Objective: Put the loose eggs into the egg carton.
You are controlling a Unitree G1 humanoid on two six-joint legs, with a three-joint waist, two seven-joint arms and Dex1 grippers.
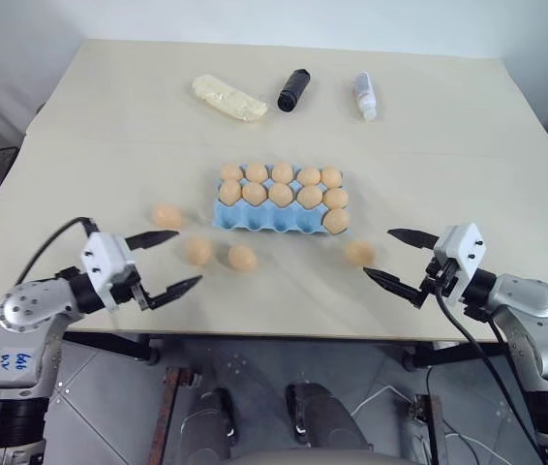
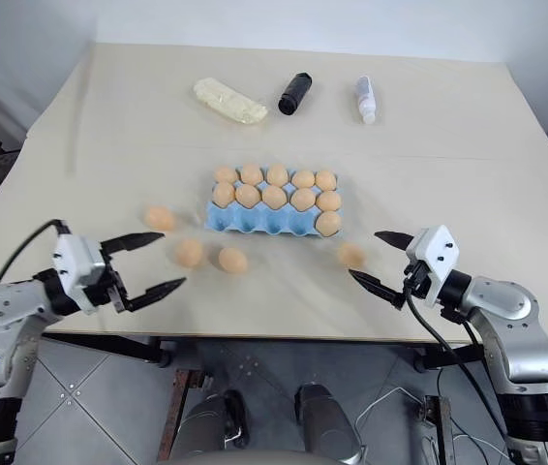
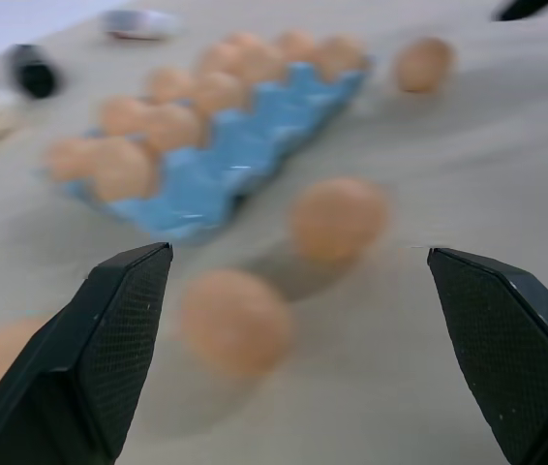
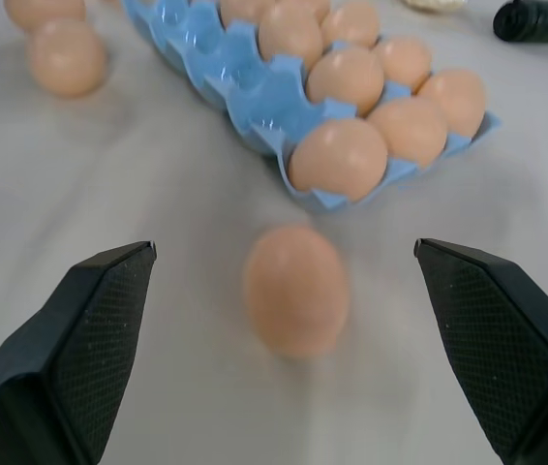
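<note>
The light blue egg carton (image 1: 255, 221) lies mid-table. Its two back rows are full of tan eggs, one more egg (image 1: 335, 221) sits in the front row's right end cup, and the other front cups are bare. Several loose eggs rest on the table in front of it: one at the far left (image 1: 167, 214), two together (image 1: 198, 251) (image 1: 242, 257), and one at the right (image 1: 358, 252). My left gripper (image 1: 190, 257) hovers open at the near edge, pointing at the pair (image 3: 235, 320) (image 3: 337, 218). My right gripper (image 1: 377, 252) is open, with the right egg (image 4: 295, 289) just ahead between its fingers.
At the back of the table lie a pale yellow lumpy packet (image 1: 228, 98), a black bottle (image 1: 293, 89) and a white bottle (image 1: 365, 95). The table's near edge (image 1: 284, 336) runs just under both grippers.
</note>
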